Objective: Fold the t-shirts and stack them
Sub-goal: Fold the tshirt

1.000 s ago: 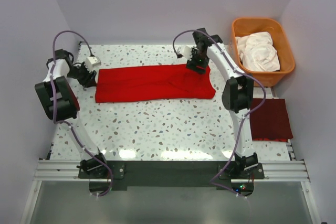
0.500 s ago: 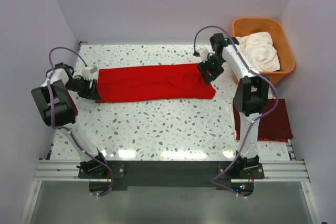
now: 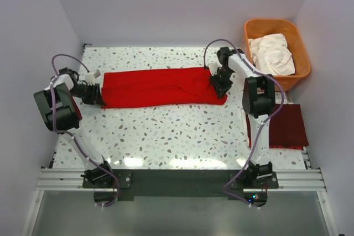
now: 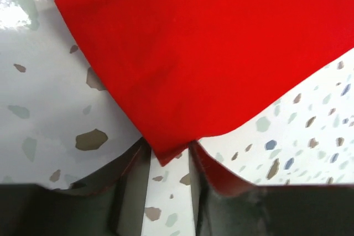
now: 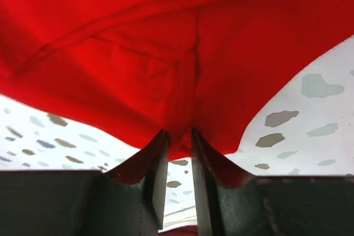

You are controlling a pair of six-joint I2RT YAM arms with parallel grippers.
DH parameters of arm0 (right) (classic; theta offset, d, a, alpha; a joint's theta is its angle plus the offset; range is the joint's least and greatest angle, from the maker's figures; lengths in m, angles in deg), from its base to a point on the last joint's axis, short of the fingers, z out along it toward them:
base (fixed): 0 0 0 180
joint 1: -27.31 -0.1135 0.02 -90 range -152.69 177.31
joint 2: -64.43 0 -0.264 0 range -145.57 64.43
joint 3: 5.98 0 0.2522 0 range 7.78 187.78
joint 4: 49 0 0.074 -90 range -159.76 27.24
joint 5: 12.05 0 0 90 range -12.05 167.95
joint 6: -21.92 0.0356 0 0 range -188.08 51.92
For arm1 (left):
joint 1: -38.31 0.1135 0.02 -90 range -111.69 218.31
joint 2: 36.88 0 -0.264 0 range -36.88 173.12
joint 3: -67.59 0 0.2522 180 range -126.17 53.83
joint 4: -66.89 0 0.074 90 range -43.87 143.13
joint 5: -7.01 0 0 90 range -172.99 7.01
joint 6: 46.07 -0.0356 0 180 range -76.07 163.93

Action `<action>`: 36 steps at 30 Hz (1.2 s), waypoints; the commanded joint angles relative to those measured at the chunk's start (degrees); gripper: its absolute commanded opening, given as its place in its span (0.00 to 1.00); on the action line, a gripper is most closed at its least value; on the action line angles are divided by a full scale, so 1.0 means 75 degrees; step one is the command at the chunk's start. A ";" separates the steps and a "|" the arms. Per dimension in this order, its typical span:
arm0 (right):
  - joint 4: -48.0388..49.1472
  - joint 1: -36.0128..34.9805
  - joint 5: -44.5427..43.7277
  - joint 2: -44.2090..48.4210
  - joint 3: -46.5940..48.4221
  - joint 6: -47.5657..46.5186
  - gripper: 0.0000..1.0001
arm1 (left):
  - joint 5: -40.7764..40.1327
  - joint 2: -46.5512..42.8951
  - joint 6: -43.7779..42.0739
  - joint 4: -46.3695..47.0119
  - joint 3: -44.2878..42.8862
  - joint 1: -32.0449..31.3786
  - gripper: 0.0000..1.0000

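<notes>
Your left gripper (image 4: pixel 167 152): jaws flank the bright red cloth t-shirt's (image 4: pixel 210 53) corner; you cannot tell if they pinch.
Your right gripper (image 5: pixel 178 139): pinching its bunched edge.
T-shirt: stretched between both grippers.

Open table (image 3: pixel 166 136) lies nearside of the red t-shirt (image 3: pixel 160 87); orange tub (image 3: pixel 251 31) and maroon t-shirt (image 3: pixel 287 128) block the right edge.
</notes>
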 commanded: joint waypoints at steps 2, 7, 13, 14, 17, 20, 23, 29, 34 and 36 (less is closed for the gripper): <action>0.0367 0.0049 -0.0912 -0.0162 -0.0121 0.0015 0.13 | -0.0453 0.0326 0.0421 0.0445 0.0139 0.0052 0.22; 0.0869 0.0049 -0.1685 -0.0560 0.0042 -0.0114 0.00 | -0.0922 0.0257 0.0187 0.0281 0.0430 0.0040 0.00; 0.1491 -0.0091 -0.2378 -0.0971 0.0827 -0.0243 0.00 | -0.1063 -0.0505 0.0139 0.0421 0.1624 0.0052 0.00; 0.1562 -0.0115 -0.2494 -0.1099 0.0944 -0.0267 0.00 | -0.1075 -0.0633 0.0221 0.0503 0.1778 0.0040 0.00; 0.1867 -0.0197 -0.2800 -0.1275 0.1355 -0.0314 0.00 | -0.0865 -0.1055 0.0514 0.0620 0.2142 0.0040 0.10; 0.1832 -0.0209 -0.2871 -0.1218 0.1882 -0.0326 0.07 | -0.0303 -0.1838 0.0305 0.0527 0.2108 0.0052 0.33; 0.1844 -0.0209 -0.2637 -0.0820 0.1848 -0.0267 0.25 | 0.0201 -0.2426 -0.0105 0.0749 0.1757 0.0005 0.42; 0.1726 -0.0209 -0.1547 0.0434 0.1310 0.0061 0.45 | 0.0541 -0.2756 -0.1171 0.1835 0.0327 -0.1691 0.50; 0.1563 -0.0209 -0.0891 0.0576 0.1168 0.0354 0.41 | 0.0636 -0.2184 -0.1992 0.3444 -0.0047 -0.3590 0.52; 0.1539 -0.0209 -0.0726 0.0436 0.1191 0.0377 0.39 | 0.0519 -0.1294 -0.2133 0.2920 -0.0921 -0.4093 0.47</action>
